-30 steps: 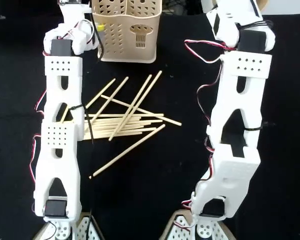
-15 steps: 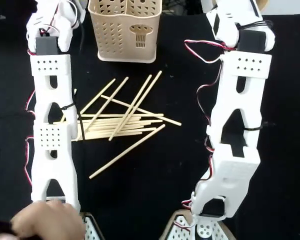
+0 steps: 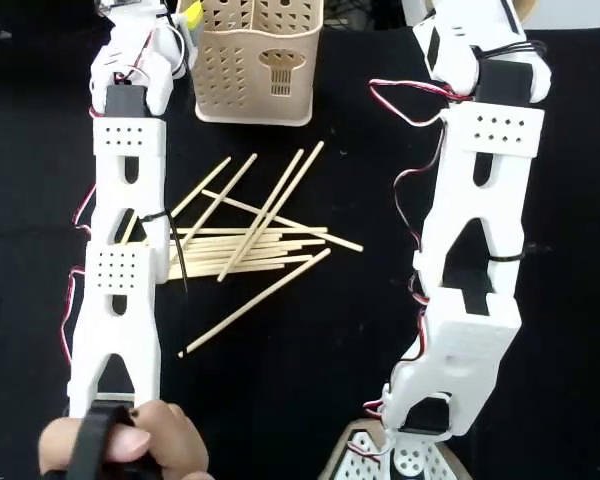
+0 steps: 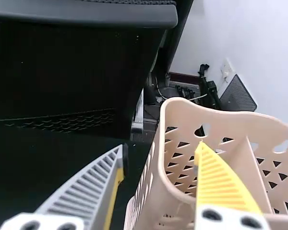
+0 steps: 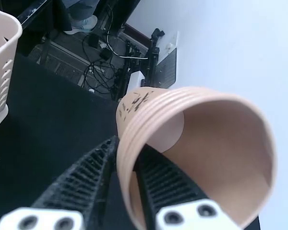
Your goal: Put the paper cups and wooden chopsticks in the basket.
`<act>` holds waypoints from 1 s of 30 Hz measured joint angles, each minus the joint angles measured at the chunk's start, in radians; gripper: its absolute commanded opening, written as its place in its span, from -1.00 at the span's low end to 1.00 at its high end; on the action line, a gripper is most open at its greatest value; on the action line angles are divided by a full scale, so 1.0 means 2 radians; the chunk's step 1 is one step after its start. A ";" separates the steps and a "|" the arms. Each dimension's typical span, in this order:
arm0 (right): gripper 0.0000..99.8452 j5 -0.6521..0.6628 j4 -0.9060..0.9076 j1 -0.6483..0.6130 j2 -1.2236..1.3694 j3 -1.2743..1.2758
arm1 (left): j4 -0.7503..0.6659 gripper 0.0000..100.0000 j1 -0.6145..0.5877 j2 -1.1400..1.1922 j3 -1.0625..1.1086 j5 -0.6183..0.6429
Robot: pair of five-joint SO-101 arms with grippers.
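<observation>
Several wooden chopsticks [image 3: 245,240] lie criss-crossed on the black table between the two arms. The beige perforated basket [image 3: 252,70] stands at the far middle. My left gripper [image 4: 159,147] is open at the basket's near left corner, astride the basket wall [image 4: 168,158]: its grey finger [image 4: 91,191] is outside, its yellow finger [image 4: 216,182] inside. My right gripper [image 5: 127,143] is shut on the wall of a stack of paper cups [image 5: 197,143], held tilted at the far right of the table, apart from the basket. A sliver of the cups [image 3: 526,8] shows in the high view.
A person's hand [image 3: 120,445] rests at the base of the left arm [image 3: 125,250] at the table's near edge. Both arms stretch away along the table's sides. Beyond the far edge are cables and a white wall.
The left arm swung out to the left, then came back to the basket's corner. A hand appeared at its base. The right arm and the chopsticks have not moved.
</observation>
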 measured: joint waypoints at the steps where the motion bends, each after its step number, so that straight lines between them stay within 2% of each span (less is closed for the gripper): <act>1: -0.98 0.000 0.000 0.000 0.000 0.000 | 0.007 -0.52 0.000 0.002 -0.004 0.000; 15: -0.98 0.000 0.000 0.000 0.000 0.000 | 0.114 -0.54 0.002 0.004 -0.015 -0.003; 19: -0.98 0.000 0.000 0.000 0.000 0.000 | 0.142 -0.69 0.002 0.004 -0.019 -0.044; 22: -0.98 0.000 0.000 0.000 0.000 0.000 | 0.152 -0.71 0.002 0.004 -0.021 -0.070; 24: -0.98 0.000 0.000 0.000 0.000 0.000 | 0.152 -0.74 0.002 0.004 -0.019 -0.076; 27: -0.98 0.000 0.000 0.000 0.000 0.000 | 0.153 -0.95 0.002 0.004 -0.016 -0.079; 30: -0.98 0.000 0.000 0.000 0.000 0.000 | 0.154 -0.95 0.002 0.005 -0.016 -0.079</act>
